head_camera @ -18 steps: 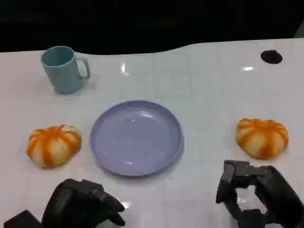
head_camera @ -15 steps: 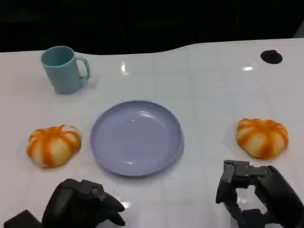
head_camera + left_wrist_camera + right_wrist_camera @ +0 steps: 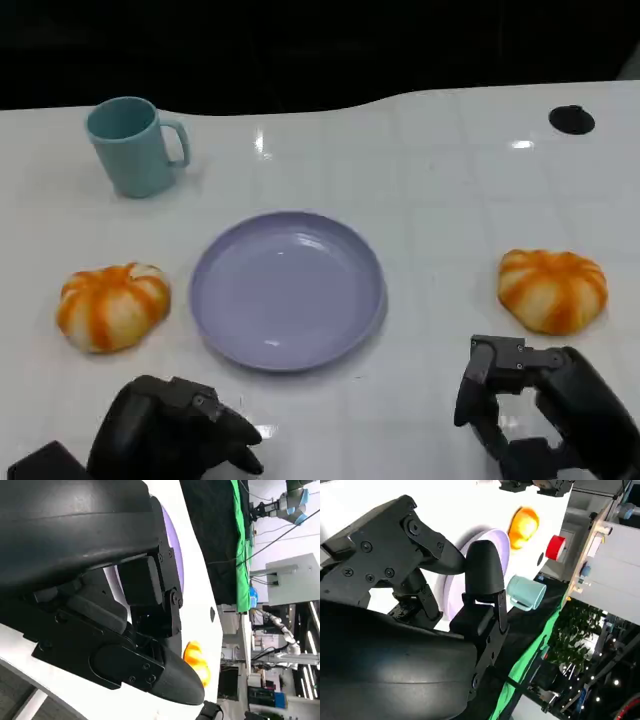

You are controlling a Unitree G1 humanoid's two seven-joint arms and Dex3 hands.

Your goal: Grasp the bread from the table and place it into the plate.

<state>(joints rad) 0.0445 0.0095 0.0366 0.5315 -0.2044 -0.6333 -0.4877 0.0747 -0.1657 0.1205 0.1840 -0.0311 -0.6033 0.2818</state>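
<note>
A lavender plate [image 3: 287, 290] lies at the table's middle. One orange-striped bread [image 3: 112, 306] sits to its left, a second bread [image 3: 552, 290] to its right. My left hand [image 3: 170, 432] hovers near the front edge, below the left bread, its fingers loosely bent and holding nothing. My right hand [image 3: 545, 410] hovers just in front of the right bread, fingers closed and empty. The left wrist view shows the left hand [image 3: 125, 630], the plate rim [image 3: 176, 550] and a bread [image 3: 196, 661]. In the right wrist view are the right hand [image 3: 435, 595], the plate [image 3: 501, 542] and a bread [image 3: 523, 525].
A teal mug [image 3: 135, 146] stands at the back left, also seen as the mug [image 3: 525, 592] from the right wrist. A small black disc [image 3: 571, 119] lies at the back right. The white table [image 3: 430, 190] ends in a dark rear edge.
</note>
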